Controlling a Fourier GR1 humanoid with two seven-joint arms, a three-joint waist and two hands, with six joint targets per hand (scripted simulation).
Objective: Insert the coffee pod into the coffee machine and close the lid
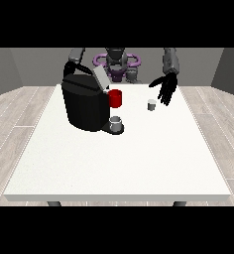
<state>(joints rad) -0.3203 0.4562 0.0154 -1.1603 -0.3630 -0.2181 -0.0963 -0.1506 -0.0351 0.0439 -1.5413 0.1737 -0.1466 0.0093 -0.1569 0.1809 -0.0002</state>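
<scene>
A black coffee machine stands on the far left part of a large white table, its grey lid tilted up and open. A red cup-shaped part sits at the machine's front, just under the raised lid, and a small grey cup rests on the machine's base below it. The coffee pod, small and pale, stands on the table well to the right of the machine, apart from it. The hand at the view's right hangs above the tabletop just beside the pod, up and to its right, with its fingers spread straight and pointing down, grasping nothing and not touching the pod. The arm at the view's left reaches down behind the coffee machine; its hand is hidden by the machine, so the state of its fingers cannot be told.
</scene>
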